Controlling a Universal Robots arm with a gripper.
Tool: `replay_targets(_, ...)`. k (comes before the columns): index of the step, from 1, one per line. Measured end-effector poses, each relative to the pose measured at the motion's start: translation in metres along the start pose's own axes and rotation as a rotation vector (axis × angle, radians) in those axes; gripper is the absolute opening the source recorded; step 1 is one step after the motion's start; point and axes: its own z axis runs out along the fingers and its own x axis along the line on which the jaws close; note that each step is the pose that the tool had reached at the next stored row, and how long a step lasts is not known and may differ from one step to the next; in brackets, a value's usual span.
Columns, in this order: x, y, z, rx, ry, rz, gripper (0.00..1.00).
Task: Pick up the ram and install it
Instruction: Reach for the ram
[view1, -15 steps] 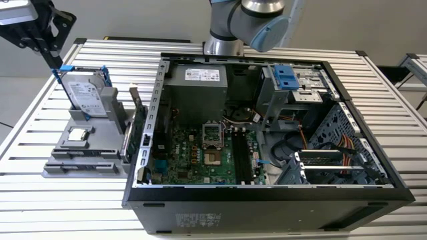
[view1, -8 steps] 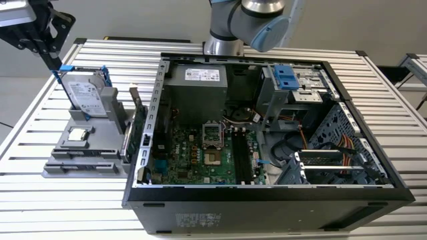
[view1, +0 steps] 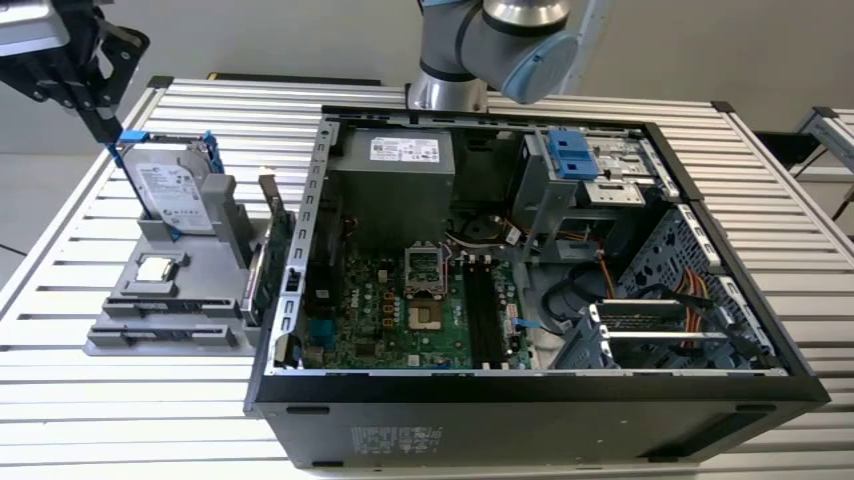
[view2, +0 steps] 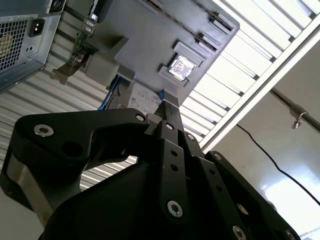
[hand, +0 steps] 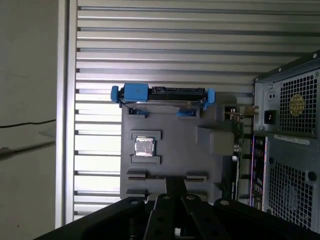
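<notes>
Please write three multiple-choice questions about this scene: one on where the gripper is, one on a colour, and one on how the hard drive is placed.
1. In the exterior view, where is the gripper?
A. Over the parts holder, at the exterior view's left of the computer case
B. Inside the case
C. At the exterior view's right of the case

2. What colour is the bracket on the hard drive?
A. Red
B. Blue
C. Yellow

3. How is the hard drive placed?
A. Flat on the table
B. On edge in the holder
C. Mounted in the case

Answers:
1 A: the black gripper hangs above the holder, outside the case.
2 B: the bracket is blue in the exterior view and in the first wrist view.
3 B: the drive stands on its edge in the grey holder.
</notes>
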Motion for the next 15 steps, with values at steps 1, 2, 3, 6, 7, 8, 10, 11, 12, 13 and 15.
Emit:
replay_targets(1,0.0,-0.0003,0.0,0.0,0.0,0.0,0.0)
replay_targets(2,0.0,-0.0004,0.0,0.0,0.0,0.0,0.0)
replay_targets(3,0.0,-0.0006,0.0,0.0,-0.0001,0.0,0.0)
replay_targets(6,0.0,-0.0012,-0.0001,0.0,0.0,0.001,0.0)
replay_targets(7,0.0,-0.0013,-0.0001,0.0,-0.0001,0.001,0.0)
replay_targets(8,0.0,-0.0015,-0.0001,0.0,0.0,0.001,0.0)
replay_targets(10,0.0,-0.0021,-0.0001,0.0,-0.0001,0.001,0.0)
replay_targets(11,0.0,-0.0023,-0.0001,0.0,0.0,0.001,0.0)
replay_targets(12,0.0,-0.0024,-0.0001,0.0,-0.0001,0.001,0.0)
replay_targets(13,0.0,-0.0032,-0.0001,0.0001,-0.0001,0.002,0.0)
replay_targets(15,0.0,-0.004,-0.0001,0.0002,-0.0001,0.003,0.0)
